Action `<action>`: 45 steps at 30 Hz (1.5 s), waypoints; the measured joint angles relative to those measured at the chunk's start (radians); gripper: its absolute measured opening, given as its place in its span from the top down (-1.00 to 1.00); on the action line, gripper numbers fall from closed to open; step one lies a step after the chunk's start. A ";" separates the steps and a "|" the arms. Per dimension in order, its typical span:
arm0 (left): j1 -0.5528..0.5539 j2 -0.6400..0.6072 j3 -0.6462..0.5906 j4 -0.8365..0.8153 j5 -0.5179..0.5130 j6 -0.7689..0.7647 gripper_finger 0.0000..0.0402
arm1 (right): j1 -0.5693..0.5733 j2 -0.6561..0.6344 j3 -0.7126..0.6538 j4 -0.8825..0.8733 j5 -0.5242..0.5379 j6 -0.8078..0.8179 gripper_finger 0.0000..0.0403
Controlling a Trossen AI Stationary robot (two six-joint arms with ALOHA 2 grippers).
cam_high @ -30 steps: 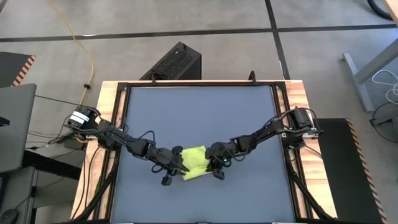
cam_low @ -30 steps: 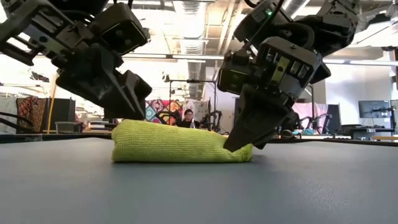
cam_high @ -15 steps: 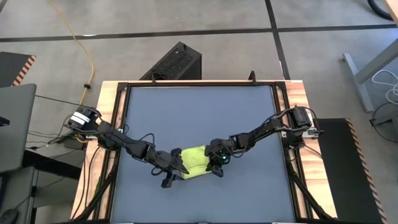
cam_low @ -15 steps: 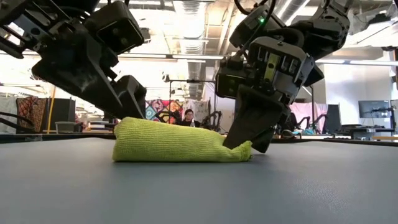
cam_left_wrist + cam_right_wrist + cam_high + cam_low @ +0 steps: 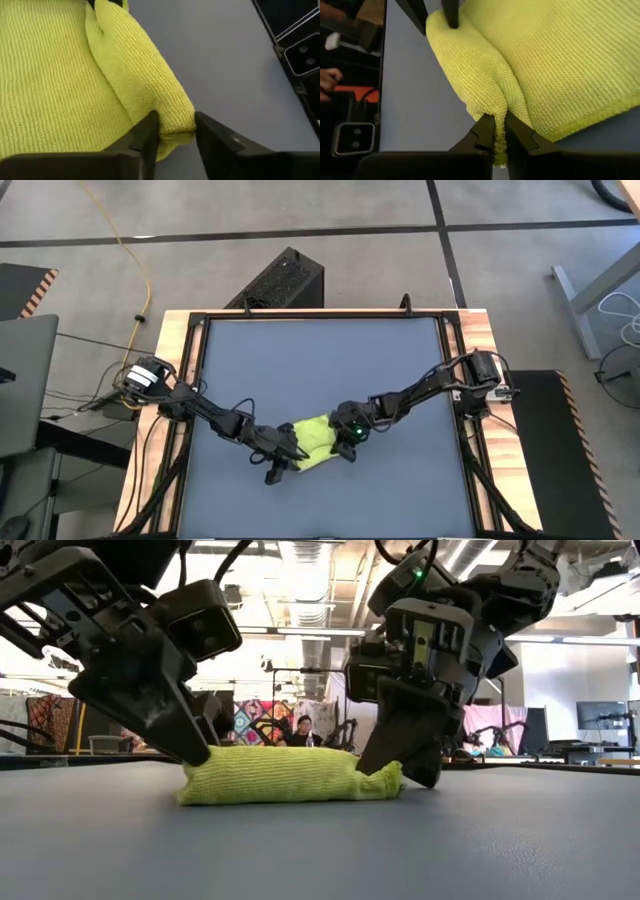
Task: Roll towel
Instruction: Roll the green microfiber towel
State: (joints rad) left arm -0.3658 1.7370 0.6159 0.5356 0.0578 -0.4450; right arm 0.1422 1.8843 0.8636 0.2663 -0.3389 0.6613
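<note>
Lime towel (image 5: 313, 439) lying partly rolled near the front middle of the dark table (image 5: 320, 360), a thick roll along 1 edge, flat cloth beside it. Left gripper (image 5: 172, 131) at 1 end of the roll, fingers (image 5: 147, 132) astride the rolled edge with the cloth filling the gap; firmly pinched or merely straddled, hard to say. Right gripper (image 5: 499, 131) at the other end, fingers narrow, clamped on a thin fold of towel. Low to the table, both.
</note>
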 joint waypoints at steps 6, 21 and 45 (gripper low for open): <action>0.000 0.000 0.000 -0.026 -0.014 -0.046 0.91 | -0.016 -0.001 0.001 0.001 -0.063 0.156 0.75; 0.005 -0.001 0.003 -0.128 0.073 -0.265 0.89 | -0.007 0.001 0.026 -0.118 -0.084 0.439 0.75; 0.056 -0.266 -0.002 -0.100 -0.104 0.056 0.49 | -0.012 -0.001 0.024 -0.165 -0.026 0.492 0.75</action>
State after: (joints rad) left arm -0.3097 1.4708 0.6144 0.4360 -0.0461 -0.3890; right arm 0.1305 1.8835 0.8879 0.1011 -0.3647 1.1530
